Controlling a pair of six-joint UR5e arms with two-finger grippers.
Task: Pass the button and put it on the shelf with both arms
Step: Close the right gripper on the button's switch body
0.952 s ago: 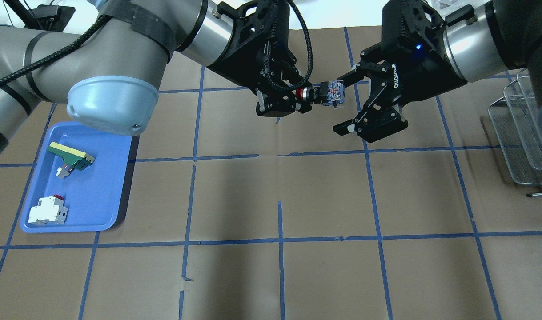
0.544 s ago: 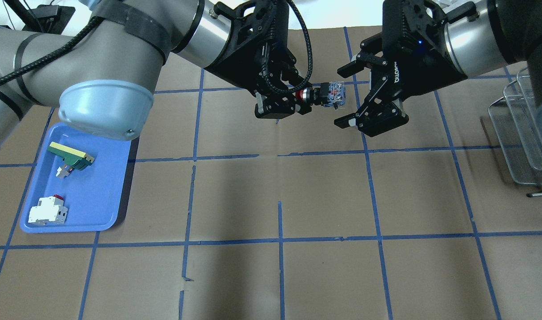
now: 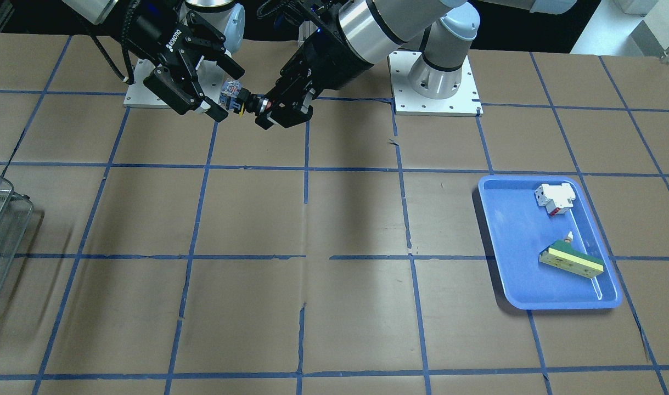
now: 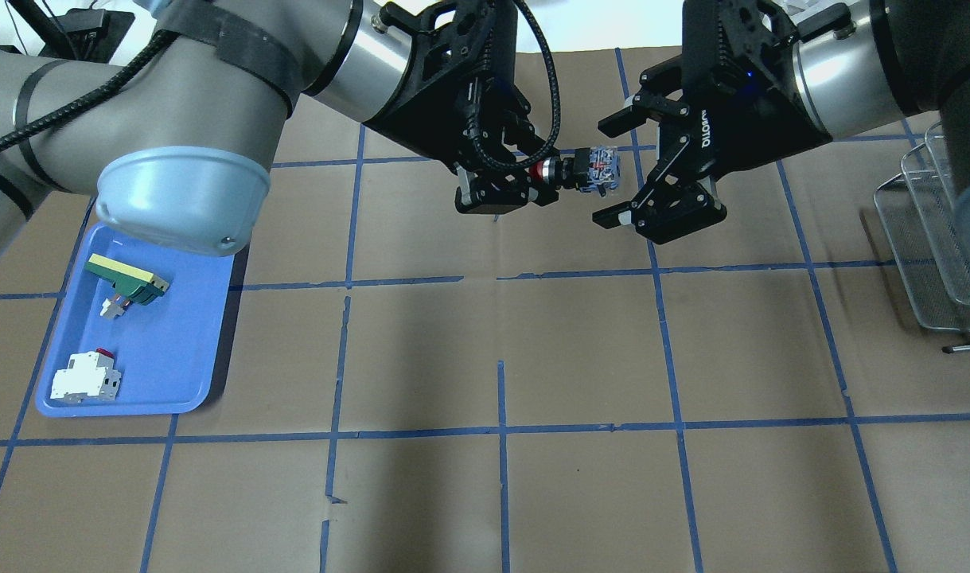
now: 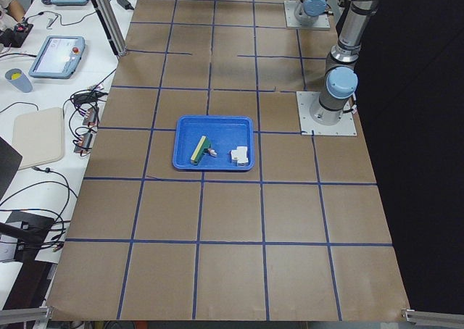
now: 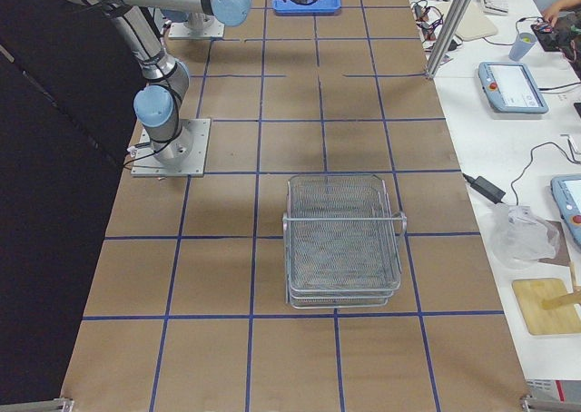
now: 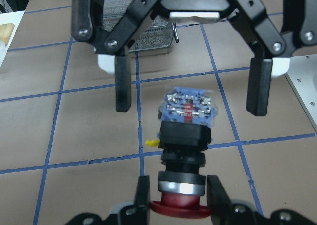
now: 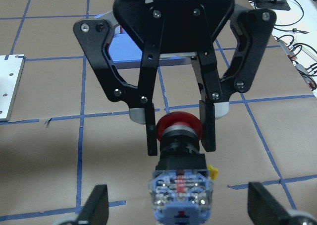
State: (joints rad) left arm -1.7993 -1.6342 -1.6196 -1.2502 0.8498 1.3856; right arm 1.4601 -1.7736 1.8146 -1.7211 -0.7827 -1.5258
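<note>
The button (image 4: 578, 169) hangs in the air between the two arms, its red head (image 8: 179, 125) pinched by my left gripper (image 4: 542, 172), which is shut on it. Its blue-and-white block (image 7: 187, 106) points at my right gripper (image 4: 609, 169). That gripper is open, and its fingers (image 7: 122, 87) stand on either side of the block without touching it. The front-facing view shows the same: the button (image 3: 240, 102), left gripper (image 3: 260, 107) and right gripper (image 3: 225, 92). The wire-mesh shelf (image 4: 930, 239) stands at the table's right edge and also shows in the exterior right view (image 6: 343, 240).
A blue tray (image 4: 166, 342) at the left holds a white-and-red boxy switch (image 4: 85, 379) and a yellow-green wedge block (image 4: 126, 278). The brown table carries a grid of blue tape. Both arms hang over the table's far middle.
My right gripper has moved a little left and toward the table's far side, staying open, so its fingers now flank the button's rear block. My left gripper still holds the button, barely moved.
</note>
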